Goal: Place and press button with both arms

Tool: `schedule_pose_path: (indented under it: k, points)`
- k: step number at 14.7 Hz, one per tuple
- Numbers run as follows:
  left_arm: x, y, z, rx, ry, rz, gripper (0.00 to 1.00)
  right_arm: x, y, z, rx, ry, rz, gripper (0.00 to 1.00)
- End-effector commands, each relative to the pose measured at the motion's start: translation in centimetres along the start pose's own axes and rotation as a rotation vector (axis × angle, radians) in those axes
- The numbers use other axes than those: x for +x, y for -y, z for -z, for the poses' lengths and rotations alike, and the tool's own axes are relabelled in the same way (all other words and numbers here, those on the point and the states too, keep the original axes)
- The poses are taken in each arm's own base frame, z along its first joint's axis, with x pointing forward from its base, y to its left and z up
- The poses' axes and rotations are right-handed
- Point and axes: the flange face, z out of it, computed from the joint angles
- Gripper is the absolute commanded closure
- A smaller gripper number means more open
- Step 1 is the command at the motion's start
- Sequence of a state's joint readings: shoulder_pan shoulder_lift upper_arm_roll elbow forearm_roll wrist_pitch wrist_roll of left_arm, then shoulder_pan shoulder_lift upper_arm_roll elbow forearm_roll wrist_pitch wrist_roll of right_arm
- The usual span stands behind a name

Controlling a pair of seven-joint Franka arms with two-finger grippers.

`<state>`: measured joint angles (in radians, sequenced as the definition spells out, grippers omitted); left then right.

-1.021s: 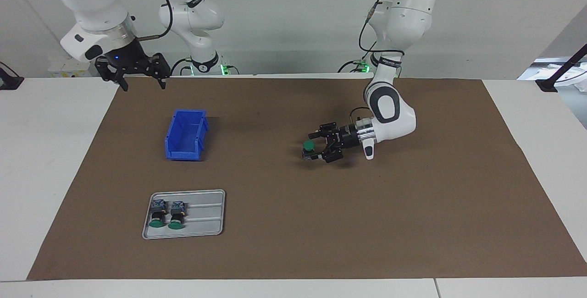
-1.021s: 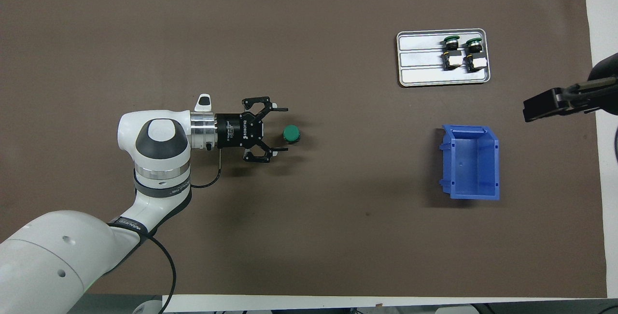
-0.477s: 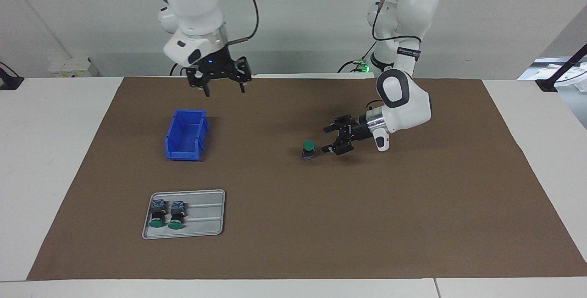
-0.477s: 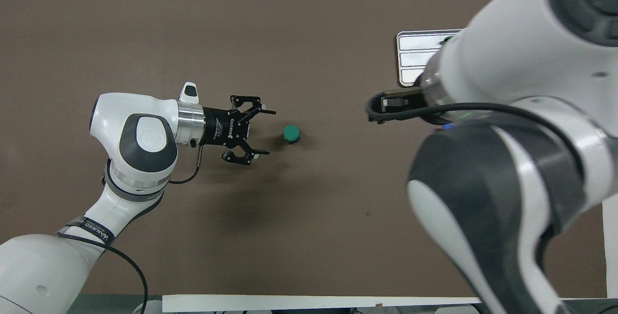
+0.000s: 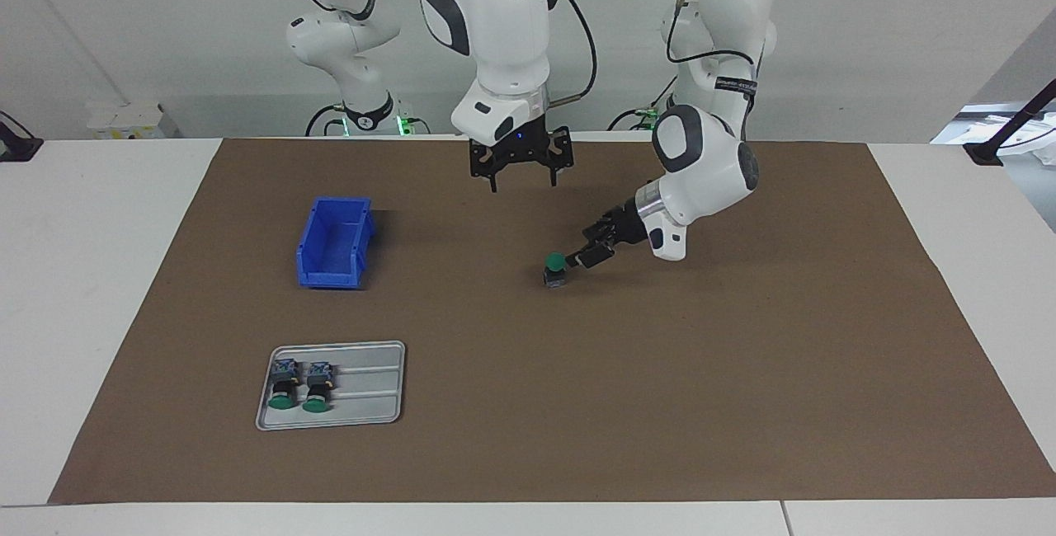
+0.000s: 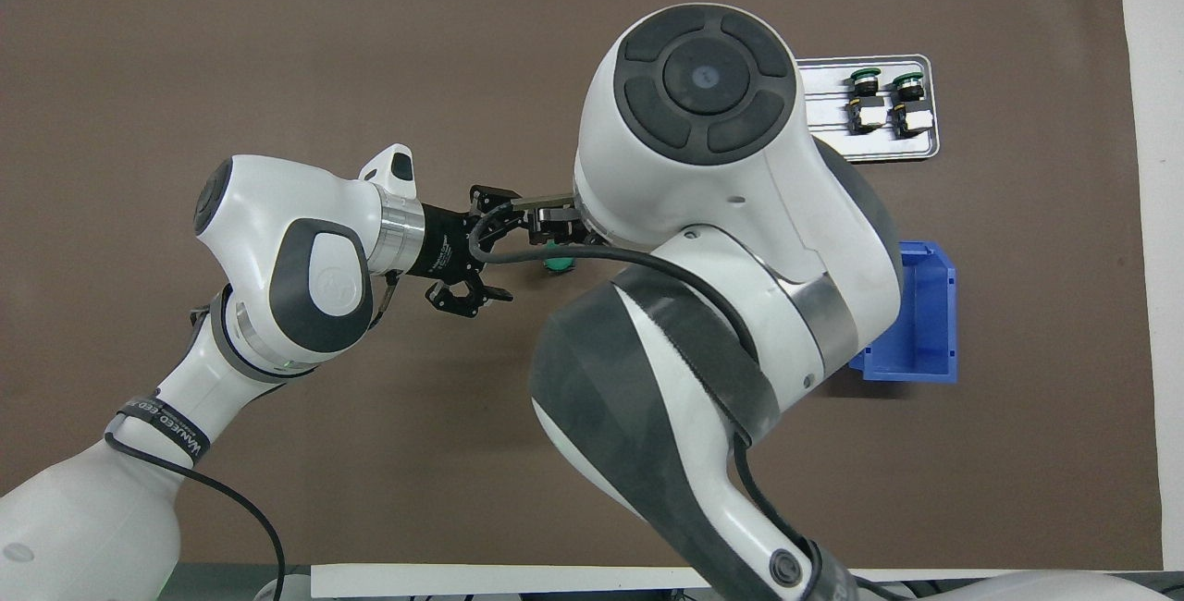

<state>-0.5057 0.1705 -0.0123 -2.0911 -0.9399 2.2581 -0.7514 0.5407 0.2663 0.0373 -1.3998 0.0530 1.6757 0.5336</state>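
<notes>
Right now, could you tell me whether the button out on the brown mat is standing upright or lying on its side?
Upright: the button stands on its dark body with the round green cap on top, facing up, free of both grippers.

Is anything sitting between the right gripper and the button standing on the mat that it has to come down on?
Nothing visible. The right gripper hangs open above the mat, and the air between it and the button is free. The open left gripper is beside the button, not over its green cap.
</notes>
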Motion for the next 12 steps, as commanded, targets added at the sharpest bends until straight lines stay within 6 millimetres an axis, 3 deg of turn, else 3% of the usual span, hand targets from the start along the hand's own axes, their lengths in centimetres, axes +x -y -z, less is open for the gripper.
schedule_pose_path:
  k: [1, 3, 5, 7, 8, 10, 12]
  points:
    - [-1.0, 0.0, 1.6, 0.045, -0.051, -0.068, 0.00, 0.3, -1.0, 0.5, 0.000, 0.018, 0.017, 0.01]
    - [-2.0, -1.6, 2.5, 0.088, -0.133, -0.118, 0.01, 0.6, -1.5, 0.4, -0.005, 0.017, 0.019, 0.01]
    - [-4.4, -3.1, 2.2, 0.172, -0.193, -0.224, 0.22, 2.5, -5.4, 0.8, -0.005, 0.020, 0.009, 0.02]
    - [-5.0, -4.5, 2.7, 0.233, -0.243, -0.263, 0.39, 3.7, -9.1, 1.4, -0.001, 0.024, 0.007, 0.02]
    - [-5.2, -5.4, 2.8, 0.233, -0.264, -0.259, 0.50, 4.0, -11.1, 2.1, -0.002, 0.028, 0.007, 0.01]
    - [-6.6, -5.5, 1.7, 0.293, -0.315, -0.334, 0.76, 3.9, -14.5, 3.3, -0.007, 0.042, -0.001, 0.01]
    - [-6.6, -5.4, 0.7, 0.357, -0.392, -0.420, 0.91, 3.6, -17.8, 3.3, -0.010, 0.058, -0.009, 0.01]
